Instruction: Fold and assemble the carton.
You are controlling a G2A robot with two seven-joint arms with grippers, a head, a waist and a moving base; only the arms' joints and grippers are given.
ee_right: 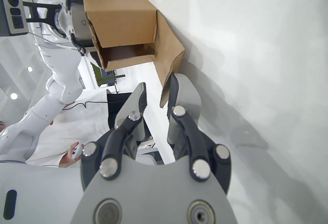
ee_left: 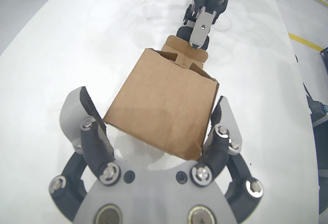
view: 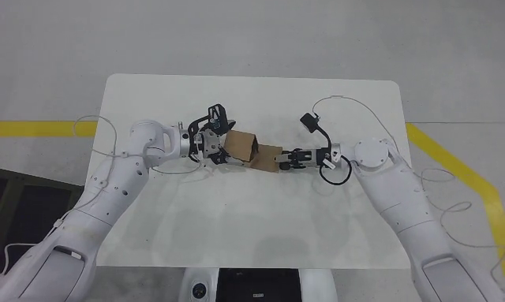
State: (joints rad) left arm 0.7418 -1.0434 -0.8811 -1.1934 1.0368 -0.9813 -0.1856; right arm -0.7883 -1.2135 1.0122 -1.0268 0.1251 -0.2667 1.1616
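Fingers (ee_left: 88, 109) of left gripper (ee_left: 153, 102) wide open on both sides of carton (view: 241, 147), near the middle of table (view: 260, 223). Carton's open end faces right, with one flap (ee_right: 169, 56) sticking out. Right gripper (ee_right: 159, 93) narrowly parted around flap's edge, one finger touching it.

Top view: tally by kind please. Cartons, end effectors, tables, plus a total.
carton: 1
end effectors: 2 (left end effector, right end effector)
table: 1
Total: 4
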